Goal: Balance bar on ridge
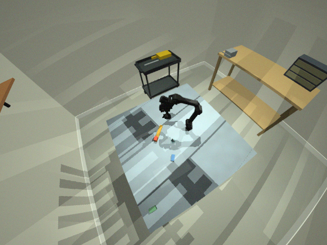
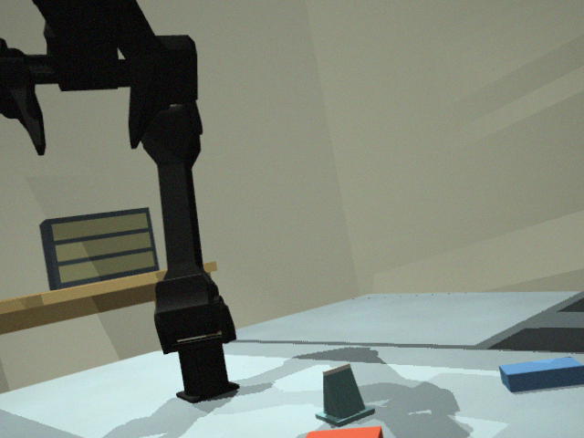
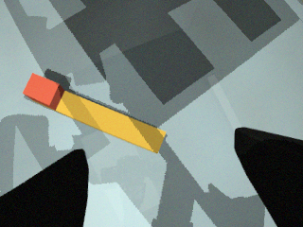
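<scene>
The bar, yellow with a red block at one end, lies on the table. In the exterior view only the top of its red end shows at the bottom edge. The ridge is a small dark teal wedge with a narrow top on a flat base, standing apart from the bar with nothing on it. My gripper is open and empty, high above the table and pointing down. In the wrist view the bar lies beyond the fingertips, its plain yellow end nearest the middle.
A blue block lies on the table on the far side of the ridge from my arm. A green block lies near the table's far corner. A black cart and a wooden workbench stand off the table.
</scene>
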